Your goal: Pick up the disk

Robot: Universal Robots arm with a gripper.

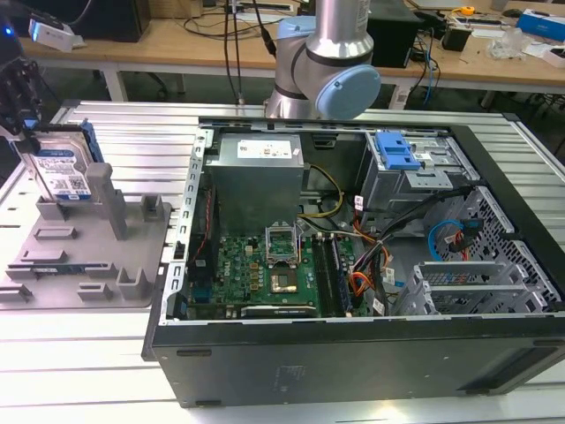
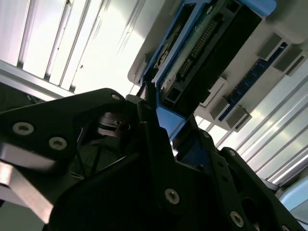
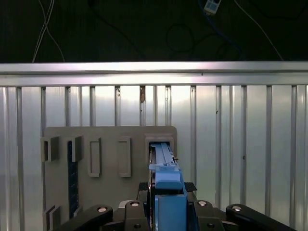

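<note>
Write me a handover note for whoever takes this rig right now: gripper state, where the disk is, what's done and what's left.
Gripper: closed on the disk's blue edge rails, seen in both wrist views.
Disk: upright at the grey holder, at the exterior view's left, beside the open computer case. Whether its lower end has cleared the holder's slot cannot be told.
Done: the grasp.
Left: confirm the disk is lifted free of the holder.

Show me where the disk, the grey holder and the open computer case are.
disk (image 1: 62,172): exterior view, on its printed label.
grey holder (image 1: 88,265): exterior view, on a bare part of its flat base.
computer case (image 1: 353,362): exterior view, on its dark front wall.
</note>
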